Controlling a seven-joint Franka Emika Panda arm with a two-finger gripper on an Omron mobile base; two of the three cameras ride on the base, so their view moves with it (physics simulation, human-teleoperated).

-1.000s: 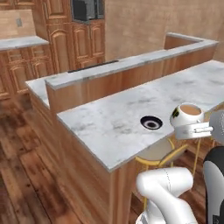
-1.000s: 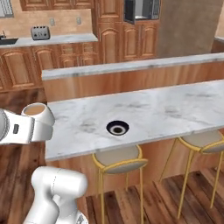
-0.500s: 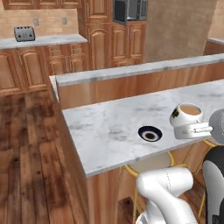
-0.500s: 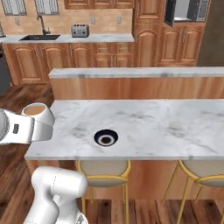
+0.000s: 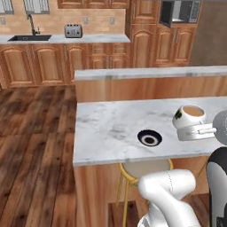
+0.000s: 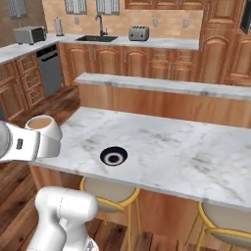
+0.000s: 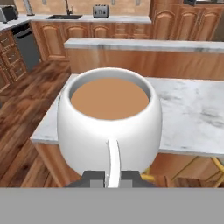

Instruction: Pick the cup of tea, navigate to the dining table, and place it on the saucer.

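Observation:
The cup of tea (image 5: 190, 117) (image 6: 43, 128) (image 7: 109, 118), white with brown liquid, hangs upright in my gripper (image 7: 113, 177), which is shut on its thin handle. In the left base view the hand (image 5: 197, 131) holds the cup above the dining table (image 5: 111, 128), to the right of the saucer (image 5: 149, 138). From the right base view the cup hovers off the table's (image 6: 186, 147) left end, left of the black saucer (image 6: 113, 157). The saucer lies near the table's front edge with nothing on it. In the hand view, the marble top (image 7: 192, 113) spreads behind the cup.
A raised wooden ledge (image 5: 150, 73) (image 6: 162, 86) backs the table. Yellow-framed stools (image 5: 142, 170) (image 6: 108, 192) (image 6: 223, 215) stand under its front edge. Behind, a kitchen counter carries a sink and a toaster (image 5: 73, 31) (image 6: 138, 33). Wood floor (image 5: 35, 133) lies open to the left.
The whole scene has shifted with the base: table and saucer slid across both base views and the sink counter came into sight. The cup has stayed in the shut gripper.

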